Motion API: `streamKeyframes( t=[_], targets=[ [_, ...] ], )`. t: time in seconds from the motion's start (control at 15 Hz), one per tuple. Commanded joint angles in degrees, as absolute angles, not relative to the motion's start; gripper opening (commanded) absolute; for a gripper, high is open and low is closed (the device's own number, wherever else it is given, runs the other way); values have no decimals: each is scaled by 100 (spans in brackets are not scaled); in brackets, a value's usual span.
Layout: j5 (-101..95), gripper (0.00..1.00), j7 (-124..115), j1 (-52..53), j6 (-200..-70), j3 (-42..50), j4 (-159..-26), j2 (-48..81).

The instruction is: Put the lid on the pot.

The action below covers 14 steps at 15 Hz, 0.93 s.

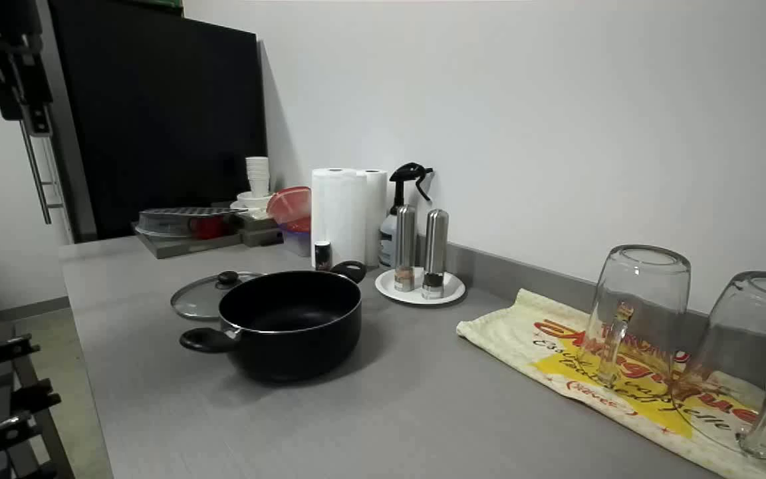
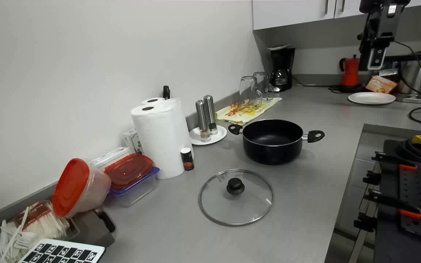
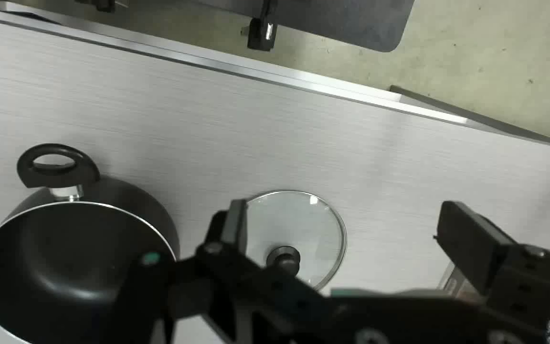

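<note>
In the wrist view, the gripper is in a released stance, its fingers set wide apart at the centre and right of the frame. The lid lies on the counter at frame centre, seen between the fingers, its left and lower edges partly covered by the gripper; the pot stands at lower left, apart from the lid, its inside in view. Floor shows at upper right. In an exterior view, the pot stands left of centre, the lid partly hidden behind its left side; the gripper hangs at upper left, well apart from both. Right of the pot, two mills stand on a plate, with a spray bottle and paper rolls just to their left. Clear mugs stand on a printed cloth at lower right. In an exterior view, the lid lies flat, knob upward, below the centre of the frame; the pot stands above it and to the right, a strip of counter between them. The gripper is at upper right, raised above counter level. Food containers sit at lower left, one of them tilted; a coffee maker and a red moka pot stand toward upper right.
</note>
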<state>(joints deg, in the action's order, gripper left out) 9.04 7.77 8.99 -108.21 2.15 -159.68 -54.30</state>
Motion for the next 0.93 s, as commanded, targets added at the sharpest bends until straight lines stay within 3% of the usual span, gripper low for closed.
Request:
streamKeyframes(
  t=[0.0,0.4,0.87],
  targets=[
    [947,100,821,836,-10792,164,-15980,-5423],
    [947,100,820,835,-10791,163,-16006,-5401],
    [988,100,758,1122,-10864,-249,-14454,-3467]
  ],
)
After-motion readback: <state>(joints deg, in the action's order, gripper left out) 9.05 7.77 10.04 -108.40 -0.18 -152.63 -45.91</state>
